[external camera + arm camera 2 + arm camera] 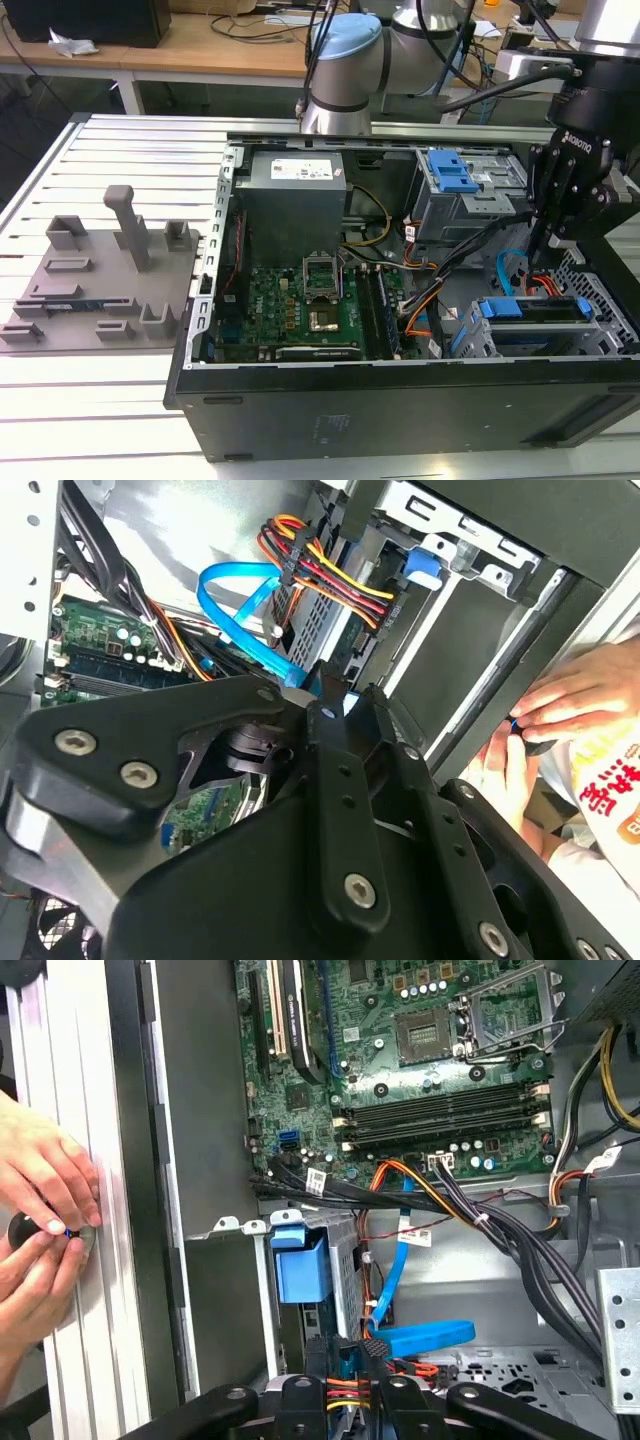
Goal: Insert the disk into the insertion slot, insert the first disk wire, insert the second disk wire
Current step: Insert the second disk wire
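The disk (535, 308), framed by its blue caddy (300, 1270), sits inside the grey perforated insertion slot (600, 335) at the case's front corner on the exterior view's right. My gripper (553, 243) hangs just above and behind that bay. In both wrist views its fingers (345, 1360) are closed on the black connector at the end of a flat blue disk wire (425, 1335), which loops upward (235, 585). A bundle of yellow, red and black wires (330, 580) runs to the back of the slot (480, 555). Its plug is partly hidden.
A grey power supply (295, 200), the green motherboard (300, 300) and a taller cage with a blue latch (450, 175) share the open case. A grey fixture plate (100, 270) lies on the exterior view's left. A person's hands (45, 1200) hold something small beside the case.
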Available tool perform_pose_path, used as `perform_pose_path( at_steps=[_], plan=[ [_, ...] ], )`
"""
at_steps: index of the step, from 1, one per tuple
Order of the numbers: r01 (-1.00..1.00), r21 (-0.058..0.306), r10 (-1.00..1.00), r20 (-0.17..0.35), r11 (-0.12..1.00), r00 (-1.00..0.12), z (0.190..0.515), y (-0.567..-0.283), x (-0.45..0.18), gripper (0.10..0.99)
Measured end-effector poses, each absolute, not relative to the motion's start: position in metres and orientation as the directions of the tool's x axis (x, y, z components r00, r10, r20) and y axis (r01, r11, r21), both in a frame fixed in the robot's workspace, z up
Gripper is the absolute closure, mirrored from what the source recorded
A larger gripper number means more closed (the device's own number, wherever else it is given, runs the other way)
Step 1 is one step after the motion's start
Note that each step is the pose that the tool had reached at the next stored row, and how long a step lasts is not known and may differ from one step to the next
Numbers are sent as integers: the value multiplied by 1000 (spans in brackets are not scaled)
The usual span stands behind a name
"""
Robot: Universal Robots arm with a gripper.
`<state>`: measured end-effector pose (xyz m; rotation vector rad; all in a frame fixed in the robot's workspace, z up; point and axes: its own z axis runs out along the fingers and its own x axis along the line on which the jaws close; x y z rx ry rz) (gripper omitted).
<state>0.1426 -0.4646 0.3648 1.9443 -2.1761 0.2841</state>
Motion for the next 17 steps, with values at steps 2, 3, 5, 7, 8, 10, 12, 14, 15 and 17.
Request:
perform_pose_path(
  at_steps=[2,3,5,7,8,10,12,14,15,17],
  plan=[
    [-994,-4,-953,283,112,-108,364,-465,142,816],
    [-994,-5,-953,284,111,-108,364,-465,142,816],
    [-994,-5,-952,285,112,-108,364,-465,142,816],
    [-994,-5,-952,286,112,-108,364,-465,142,831],
    [-994,-5,-952,286,112,-108,364,-464,141,831],
    [-994,-5,-952,287,112,-108,364,-464,141,906],
    [-994,-5,-952,287,112,-108,363,-464,141,906],
    [-994,-5,-952,288,112,-108,363,-464,141,906],
    [-994,-5,-952,288,112,-108,363,-464,141,925],
    [-994,-8,-953,284,110,-108,363,-465,139,925]
  ],
)
